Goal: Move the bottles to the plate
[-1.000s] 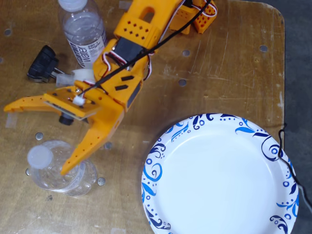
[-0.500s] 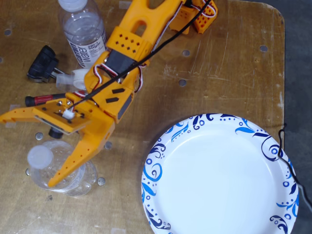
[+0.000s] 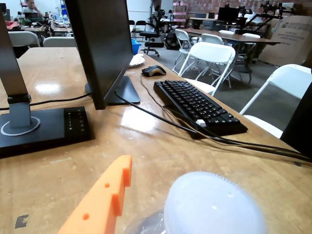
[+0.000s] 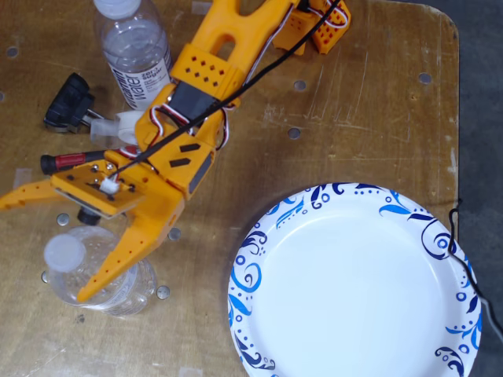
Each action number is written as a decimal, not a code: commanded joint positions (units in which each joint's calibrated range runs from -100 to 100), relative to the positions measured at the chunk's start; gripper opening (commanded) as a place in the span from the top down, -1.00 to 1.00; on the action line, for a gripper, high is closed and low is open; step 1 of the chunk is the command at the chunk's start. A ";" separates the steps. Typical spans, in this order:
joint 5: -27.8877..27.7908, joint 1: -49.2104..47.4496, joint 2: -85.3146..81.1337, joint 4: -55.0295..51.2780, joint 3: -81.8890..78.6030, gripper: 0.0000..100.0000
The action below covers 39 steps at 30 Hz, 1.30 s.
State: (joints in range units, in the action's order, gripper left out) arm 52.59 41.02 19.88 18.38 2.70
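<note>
Orange two-finger gripper [image 4: 43, 247] spread wide over the plain clear ribbed bottle with a white cap [image 4: 64, 254] at the table's lower left — nothing gripped. Labelled clear bottle [image 4: 135, 55] stands upper left; blue-swirled white paper plate [image 4: 424, 236] lower right, bare.

Fixed view overhead, close; wrist view low, horizontal.

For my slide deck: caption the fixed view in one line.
Open orange gripper straddles the plain bottle; labelled bottle waits behind, plate empty.
</note>
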 commanded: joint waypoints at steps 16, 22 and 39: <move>0.77 1.73 -0.32 0.76 1.63 0.63; 1.76 2.81 -0.32 0.76 1.09 0.78; 2.02 2.70 -1.16 -0.02 2.17 0.93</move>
State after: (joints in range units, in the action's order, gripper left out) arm 54.26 43.85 19.88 18.30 2.70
